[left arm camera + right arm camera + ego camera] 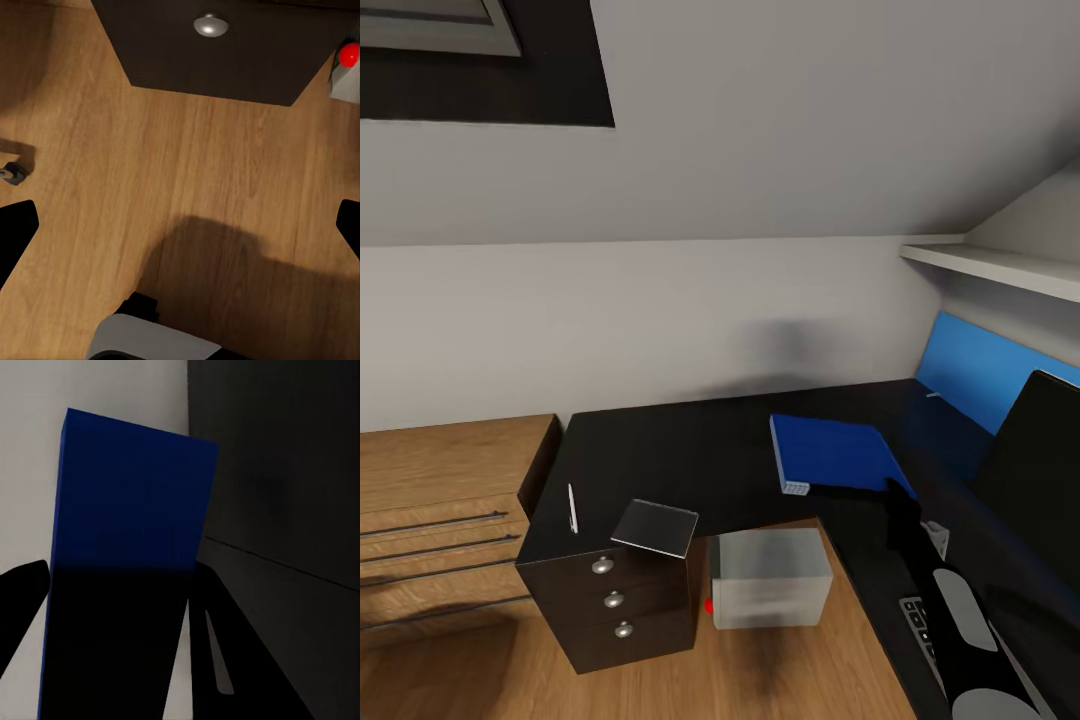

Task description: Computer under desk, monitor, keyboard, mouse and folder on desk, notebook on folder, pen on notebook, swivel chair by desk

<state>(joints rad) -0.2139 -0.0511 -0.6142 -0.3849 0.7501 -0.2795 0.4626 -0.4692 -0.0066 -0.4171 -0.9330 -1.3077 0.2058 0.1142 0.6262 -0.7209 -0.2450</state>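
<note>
Clearly, the notebook (pixel 655 527) overhangs the front edge of the desk (pixel 690 450) at lower centre, beside the pen (pixel 572 507), with bare black top between them and the folder (pixel 835 455). The right gripper (pixel 900 492) meets the folder's near corner right of centre, and its fingers are clenched on it. Below the desk stands the computer (pixel 770 578), with open floor (pixel 790 670) before it.

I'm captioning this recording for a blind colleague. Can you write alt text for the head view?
A blue folder is held over the glossy black L-shaped desk, with the right gripper at its near right corner. A grey notebook and a pen sit above the drawer unit; a light grey computer stands under the desk, the monitor at right.
</note>
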